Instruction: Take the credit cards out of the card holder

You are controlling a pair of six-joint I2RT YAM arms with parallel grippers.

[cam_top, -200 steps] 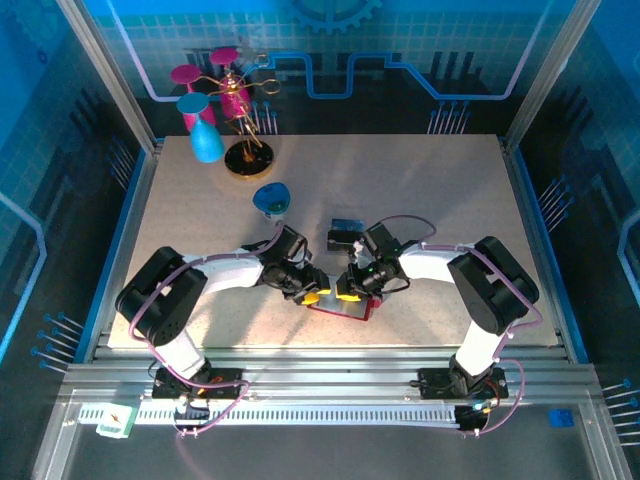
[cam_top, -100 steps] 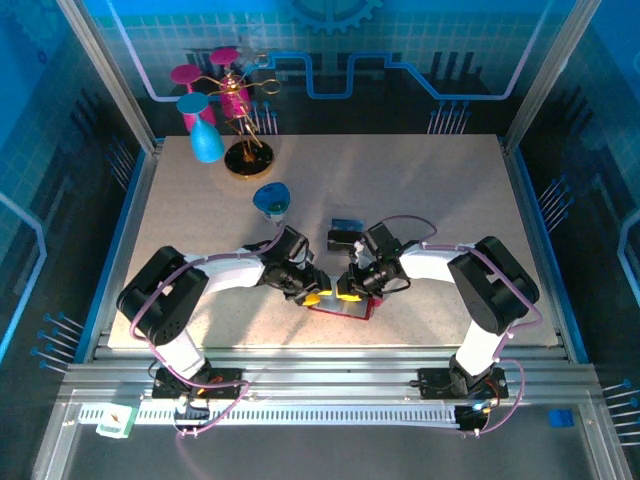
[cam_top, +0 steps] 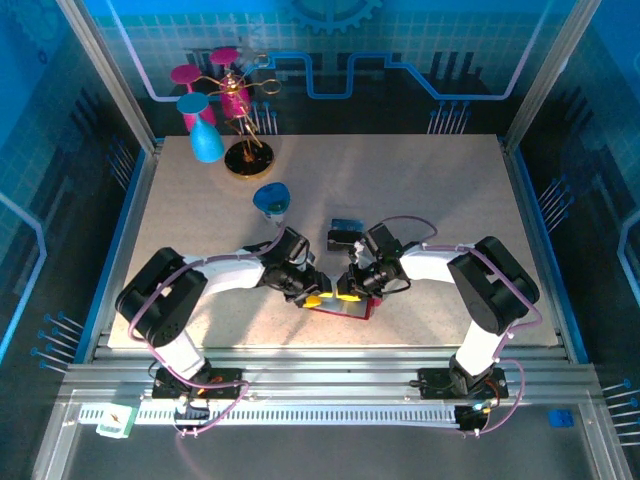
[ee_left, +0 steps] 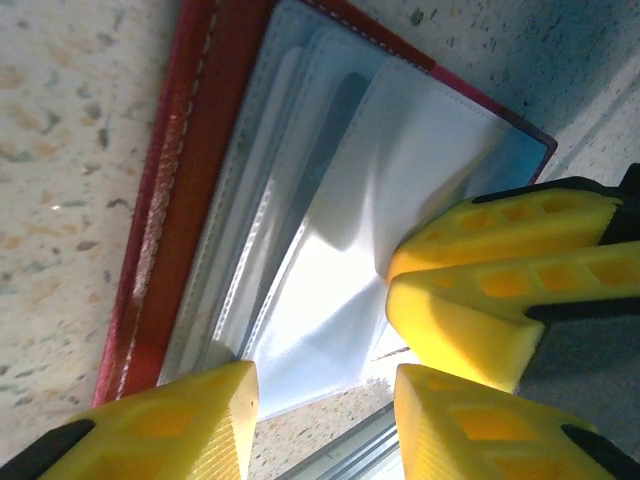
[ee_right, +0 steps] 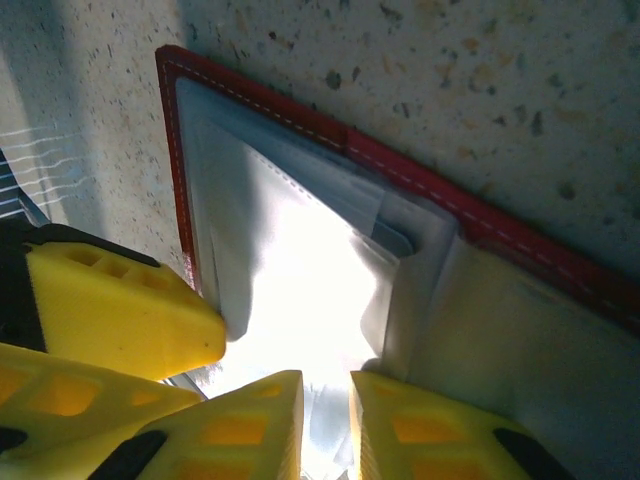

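Observation:
The red card holder (cam_top: 347, 309) lies open near the table's front edge, its grey-blue pockets (ee_left: 300, 150) facing up. My left gripper (cam_top: 312, 297) is open and straddles the holder's near edge (ee_left: 320, 420), with one yellow fingertip (ee_left: 170, 420) beside the red border. My right gripper (cam_top: 346, 293) meets it from the other side. Its jaws (ee_right: 325, 430) are nearly together on a thin pale glossy sheet (ee_right: 300, 290) lifted from inside the holder. Glare hides whether that sheet is one of the credit cards or a pocket leaf.
A small blue flat piece (cam_top: 346, 222) lies on the table just behind the grippers. Further back left stand a blue dish (cam_top: 271, 199) and a gold-based stand (cam_top: 247, 158) with pink and blue cups. The metal front rail (cam_top: 330, 365) runs close below the holder.
The right gripper's jaws have closed a little on the pale sheet. Both arms and the holder have stayed almost where they were.

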